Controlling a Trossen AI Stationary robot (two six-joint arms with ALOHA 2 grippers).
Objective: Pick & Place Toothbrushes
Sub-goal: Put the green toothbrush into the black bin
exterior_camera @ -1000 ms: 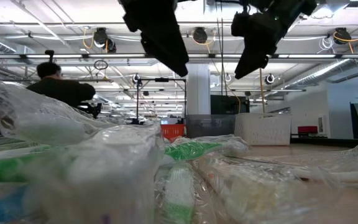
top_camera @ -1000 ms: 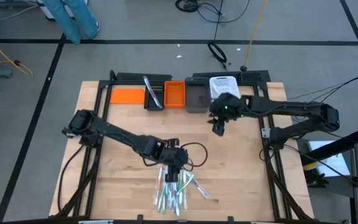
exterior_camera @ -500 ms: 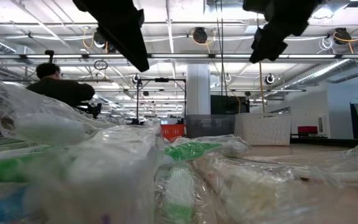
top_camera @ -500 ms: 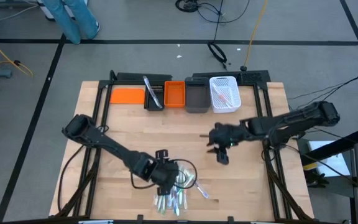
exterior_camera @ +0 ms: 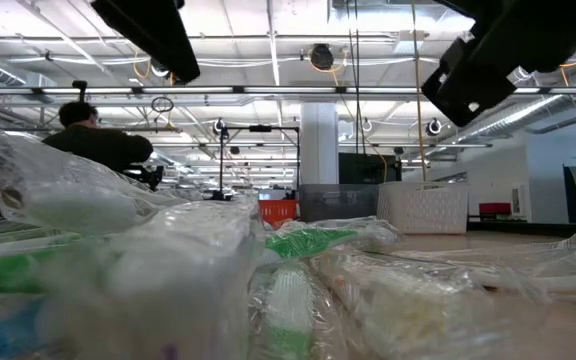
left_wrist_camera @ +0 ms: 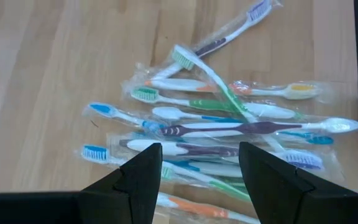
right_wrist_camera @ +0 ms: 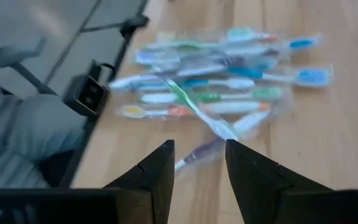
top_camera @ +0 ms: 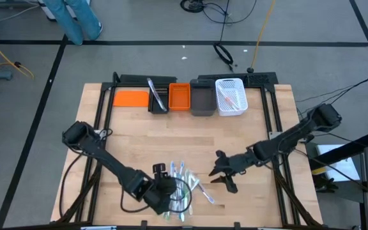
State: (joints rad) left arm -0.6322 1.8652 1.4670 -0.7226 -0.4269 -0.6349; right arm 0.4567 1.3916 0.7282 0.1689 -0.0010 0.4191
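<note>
The toothbrushes (top_camera: 188,184) lie in a loose heap on the wooden table near its front edge, most in clear wrappers, blue, green, white, purple and orange; they also fill the low view's foreground (exterior_camera: 298,245). My left gripper (top_camera: 170,197) hangs open over the heap's left side, and the left wrist view shows the toothbrushes (left_wrist_camera: 229,124) just beyond its fingers. My right gripper (top_camera: 217,176) is open to the right of the heap, pointing at the toothbrushes (right_wrist_camera: 216,81). Neither holds anything.
Along the far edge stands a row of bins: an orange lid (top_camera: 131,98), a black bin (top_camera: 158,96), an orange bin (top_camera: 179,97), a grey bin (top_camera: 202,101) and a white basket (top_camera: 230,96) with toothbrushes in it. Bare wood lies between the bins and the heap.
My right gripper has swung from above the white basket toward the table's near edge and down, ending beside the heap and tipped more level. My left gripper has gone toward the near-left, from the heap's far side to its left side. The heap has stayed put.
</note>
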